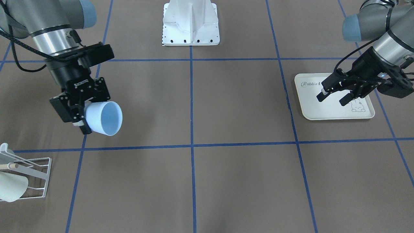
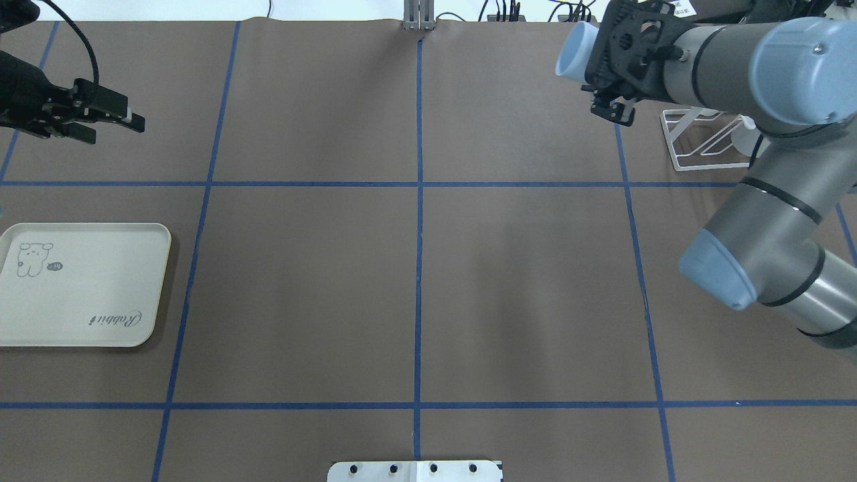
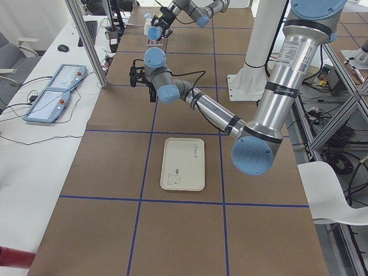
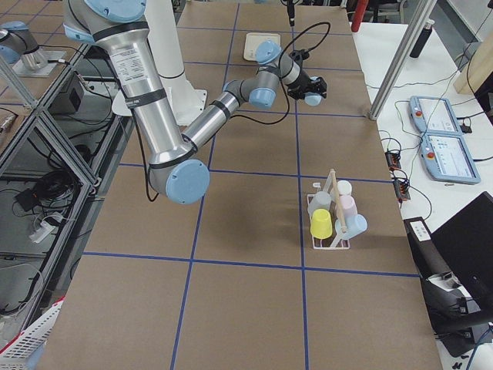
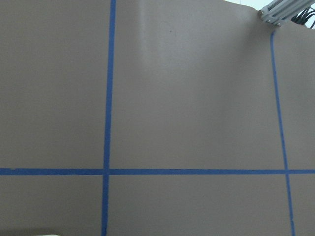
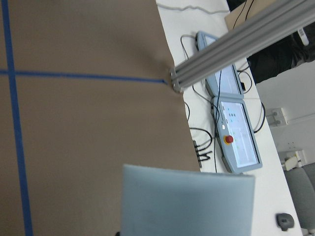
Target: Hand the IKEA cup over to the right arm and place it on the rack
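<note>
Exterior front-facing view shows me the right gripper (image 1: 81,114) closed on the base of the pale-blue cup (image 1: 106,118), held in the air, mouth sideways, near the rack (image 1: 40,174). The left gripper (image 1: 332,99) hangs wide open and empty over the tray (image 1: 323,113). I judge the handover is done; next I must tip the cup onto a free spot there. Only the exterior right view shows how crowded the rack is with other cups (image 4: 322,223).

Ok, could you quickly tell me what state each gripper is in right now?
Left gripper: open, holding nothing.
Right gripper: shut on the pale blue cup.
</note>
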### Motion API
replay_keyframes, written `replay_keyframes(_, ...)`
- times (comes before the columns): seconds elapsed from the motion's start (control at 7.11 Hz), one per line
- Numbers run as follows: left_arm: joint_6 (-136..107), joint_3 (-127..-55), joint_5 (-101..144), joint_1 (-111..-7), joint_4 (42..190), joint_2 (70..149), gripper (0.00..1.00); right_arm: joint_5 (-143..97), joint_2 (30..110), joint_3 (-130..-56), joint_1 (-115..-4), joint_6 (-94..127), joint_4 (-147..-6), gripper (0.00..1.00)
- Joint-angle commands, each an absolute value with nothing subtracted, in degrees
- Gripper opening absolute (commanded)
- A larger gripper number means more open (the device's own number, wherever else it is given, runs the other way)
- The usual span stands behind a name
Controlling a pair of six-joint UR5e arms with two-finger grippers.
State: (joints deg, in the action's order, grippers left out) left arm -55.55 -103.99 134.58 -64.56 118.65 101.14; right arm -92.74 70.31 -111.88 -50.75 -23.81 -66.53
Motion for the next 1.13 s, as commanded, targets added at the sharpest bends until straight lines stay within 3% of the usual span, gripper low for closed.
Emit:
replay_keyframes(0.0,-54.67,-103.98,134.47,-64.6,118.83,100.02,1.0,-89.5,78.1,-114.52,-55.44,-49.79,-71.28,0.5)
replay_keyframes(0.42,-55.28,-104.24,134.56,-64.42,118.92,100.02,1.0,-74.64,83.14,-113.56,-55.2,-82.18,-71.54,0.49)
replay_keyframes(0.99,-55.55,-104.77,134.74,-64.42,118.92,100.02,1.0,-57.67,84.99,-107.4,-49.76,-92.99,-71.63,0.49)
